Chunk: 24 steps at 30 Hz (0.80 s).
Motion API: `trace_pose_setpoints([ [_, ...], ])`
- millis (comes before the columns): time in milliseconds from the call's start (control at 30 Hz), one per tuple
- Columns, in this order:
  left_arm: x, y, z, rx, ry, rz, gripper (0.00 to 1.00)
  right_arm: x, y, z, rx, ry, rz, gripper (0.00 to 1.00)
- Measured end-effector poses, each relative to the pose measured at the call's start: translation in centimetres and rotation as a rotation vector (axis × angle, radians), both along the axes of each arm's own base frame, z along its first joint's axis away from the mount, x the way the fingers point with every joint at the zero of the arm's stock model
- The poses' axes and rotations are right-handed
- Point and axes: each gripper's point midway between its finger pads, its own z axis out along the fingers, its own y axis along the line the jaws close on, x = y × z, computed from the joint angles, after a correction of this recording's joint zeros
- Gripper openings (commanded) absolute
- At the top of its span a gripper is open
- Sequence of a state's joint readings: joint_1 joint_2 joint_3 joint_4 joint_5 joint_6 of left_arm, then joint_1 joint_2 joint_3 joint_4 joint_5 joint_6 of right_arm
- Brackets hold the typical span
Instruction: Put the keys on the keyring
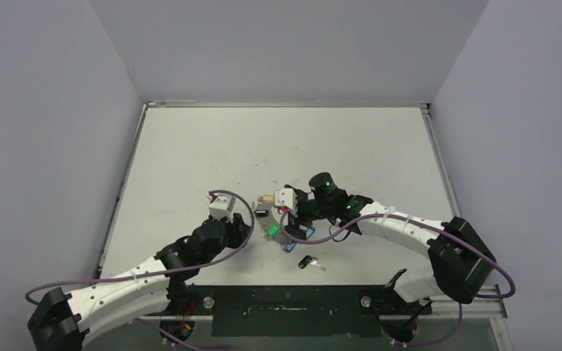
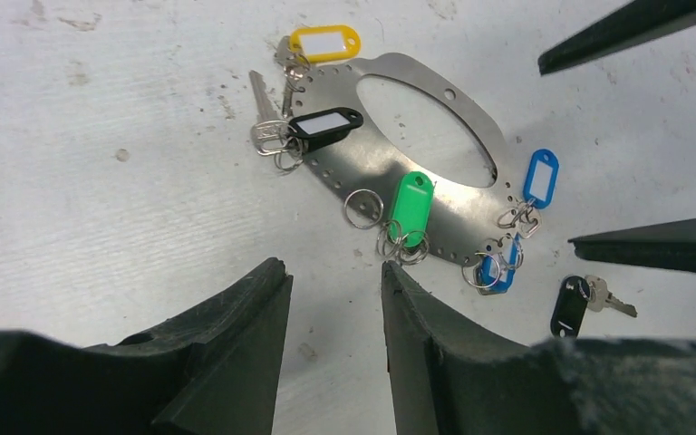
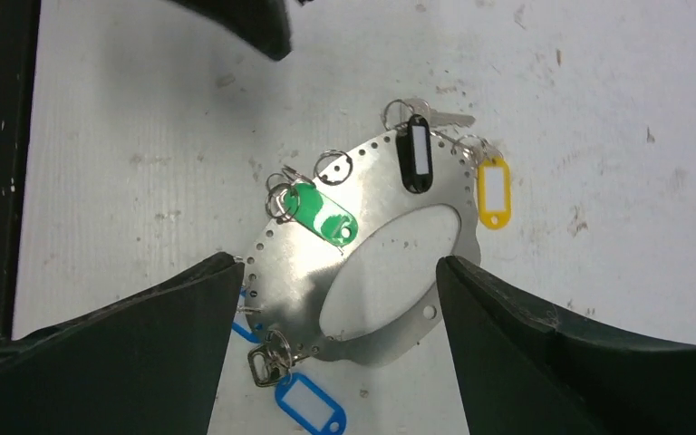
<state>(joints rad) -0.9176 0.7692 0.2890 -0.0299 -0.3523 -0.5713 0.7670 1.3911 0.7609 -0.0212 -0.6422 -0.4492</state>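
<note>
Nearest the arm bases, a loose key (image 2: 569, 306) with a black tag lies on the desk (image 2: 100, 227) just off the near edge of the keyring (image 2: 353, 159), not touching it.

The keyring is a flat silvery oval plate with a large central hole and small holes along its rim. It lies flat on the desk.

The left gripper (image 2: 333, 272) hangs to the keyring's left. Its fingers are partly apart and hold nothing. The right gripper (image 3: 337, 263) hangs above the keyring, its fingers spread wide to either side of it, also empty.

At the keyring's near rim sit a green key (image 2: 410, 208) and two blue keys (image 2: 540, 177), their small split rings at the rim holes. At its far rim lie a black key (image 2: 324, 127), its tag resting on the plate, and a yellow key (image 2: 324, 43). Whether each split ring actually passes through a hole is too fine to tell.

My reading is that most keys are in place and the loose key is not the only one left, with neither gripper committed to it yet. The next move calls for the right gripper to drop to the green key and pinch its tag. The other should pin the keyring flat so a rim hole can be met squarely.
</note>
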Motion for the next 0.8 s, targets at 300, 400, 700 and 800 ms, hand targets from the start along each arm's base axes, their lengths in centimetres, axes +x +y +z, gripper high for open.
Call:
trace_pose_setpoints([
  [300,-0.4,3.1,2.3,-0.008,-0.092,0.065,0.4,-1.3,1.6,-3.2,-0.2,-0.265,0.452,0.59],
  [400,-0.5,3.8,2.3,-0.002,-0.1,0.077,0.4,-1.5,1.8,-4.5,-0.261,-0.298,0.583,0.44],
  [700,-0.7,4.6,1.0,0.06,-0.08,0.082,0.41,-2.4,2.8,-5.2,-0.308,-0.359,0.789,0.34],
  [800,-0.8,4.6,0.3,0.089,-0.065,0.077,0.41,-2.7,3.3,-5.5,-0.311,-0.364,0.82,0.33],
])
